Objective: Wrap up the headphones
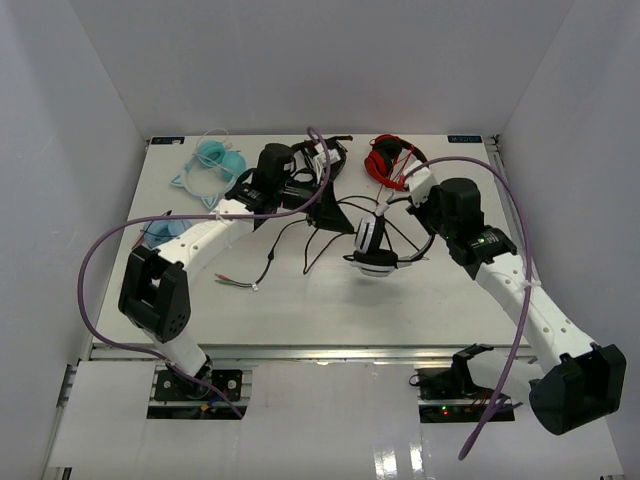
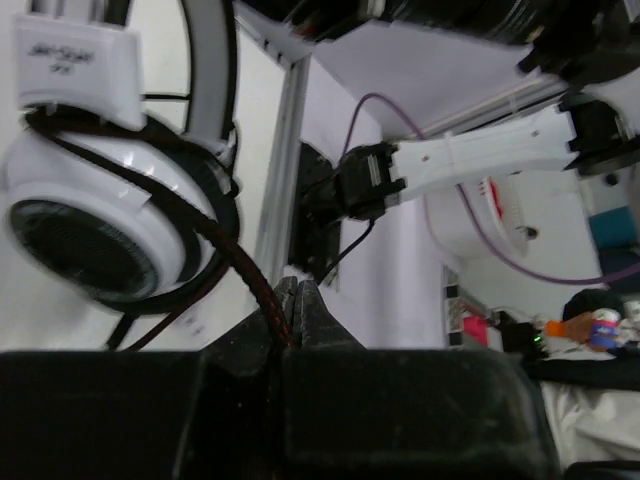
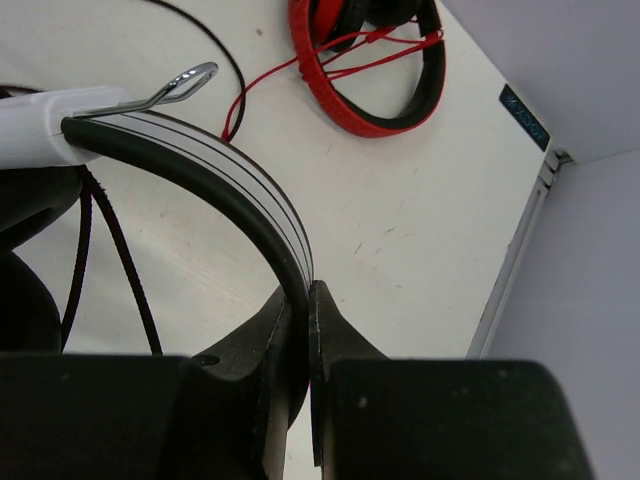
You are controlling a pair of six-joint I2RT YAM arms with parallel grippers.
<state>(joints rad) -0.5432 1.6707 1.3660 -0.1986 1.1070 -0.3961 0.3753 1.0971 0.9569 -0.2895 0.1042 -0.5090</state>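
The white headphones [image 1: 371, 247] hang over the middle of the desk [image 1: 330, 300]. The right fingers [image 3: 272, 330] are shut tight on the headband [image 3: 215, 180], which is smooth, curved and striped black and white. The left fingers [image 2: 322, 335] pinch the cable [image 2: 240, 270], a thin black cord that looks rough and woven. It already crosses 1 round, shiny cup [image 2: 100, 225]. The winding looks under way. Next, I think the left arm must pull the cord snug and loop it round again.
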